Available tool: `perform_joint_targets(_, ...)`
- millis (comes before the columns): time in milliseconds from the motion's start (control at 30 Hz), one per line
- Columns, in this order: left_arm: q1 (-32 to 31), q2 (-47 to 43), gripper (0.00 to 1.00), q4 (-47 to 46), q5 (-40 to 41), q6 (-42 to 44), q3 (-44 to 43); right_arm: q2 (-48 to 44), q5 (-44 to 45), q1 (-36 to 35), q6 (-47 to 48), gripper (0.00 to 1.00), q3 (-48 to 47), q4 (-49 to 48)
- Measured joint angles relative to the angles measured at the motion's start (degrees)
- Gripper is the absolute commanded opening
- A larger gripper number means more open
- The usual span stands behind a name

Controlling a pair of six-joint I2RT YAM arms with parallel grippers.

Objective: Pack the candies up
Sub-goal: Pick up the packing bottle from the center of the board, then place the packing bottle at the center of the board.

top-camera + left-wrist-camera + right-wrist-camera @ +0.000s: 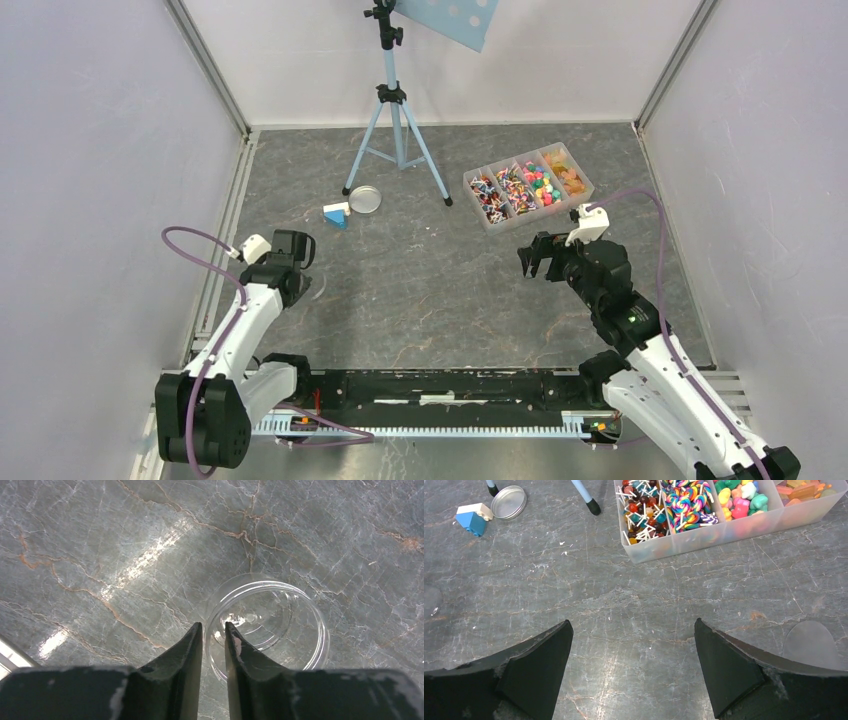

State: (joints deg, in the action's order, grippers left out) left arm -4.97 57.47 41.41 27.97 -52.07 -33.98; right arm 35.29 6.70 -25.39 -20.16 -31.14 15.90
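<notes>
The middle of the table (440,290) is bare, with wide room to pass. At the back the tripod (398,130) legs spread out, with a lid (363,199) and a blue block (336,214) just beside them. The box (704,537) of candies (684,505) sits back right, open on top, with bare table between it and the right gripper (633,622). A clear jar (267,625) stands at the left gripper (211,627) tips. Walls (90,150) close both sides.

- Worktop (420,290) — grey, marbled like stone, with rusty veins and patches of glare.
- Plain pale walls (90,150) on three sides, with metal posts (212,72) in the back corners.
- Light-blue tripod (391,95) at the back, carrying a blue perforated sheet (450,18).
</notes>
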Motion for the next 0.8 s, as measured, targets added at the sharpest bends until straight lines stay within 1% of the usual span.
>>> perform_joint_targets(67,0.0,0.0,0.12,-0.3,-0.3,0.0,0.0,-0.1,0.0,0.0,0.0,0.98,0.0,0.0)
perform_joint_targets(167,0.0,-0.5,0.02,-1.5,-2.5,0.7,0.1,-0.4,0.0,0.0,0.0,0.98,0.0,-0.3)
perform_joint_targets(233,0.0,-1.1,0.02,-3.0,-4.9,2.1,0.1,-0.5,0.0,0.0,0.1,0.98,0.0,-0.7)
perform_joint_targets(333,-0.1,-1.7,0.02,-5.7,-10.9,4.2,0.1,-0.5,0.0,0.0,0.0,0.98,0.0,-1.2)
perform_joint_targets(433,-1.7,-1.4,0.02,-7.7,-15.4,5.5,0.0,0.2,0.6,0.0,0.0,0.98,0.0,-1.5)
perform_joint_targets(500,-5.7,0.2,0.02,-8.1,-16.6,6.3,-1.2,0.9,1.3,0.0,-0.2,0.98,0.0,-1.5)
perform_joint_targets(567,-11.4,2.8,0.02,-8.4,-16.5,6.8,-3.3,1.6,2.1,0.0,-0.6,0.98,0.0,-1.2)
perform_joint_targets(700,-25.1,11.7,0.03,-9.0,-14.9,7.2,-10.6,1.4,5.5,0.0,-1.7,0.98,-0.2,-0.3)
perform_joint_targets(800,-32.5,19.3,0.06,-8.9,-13.0,7.5,-16.8,0.3,8.1,0.0,-2.6,0.98,-0.2,0.2)
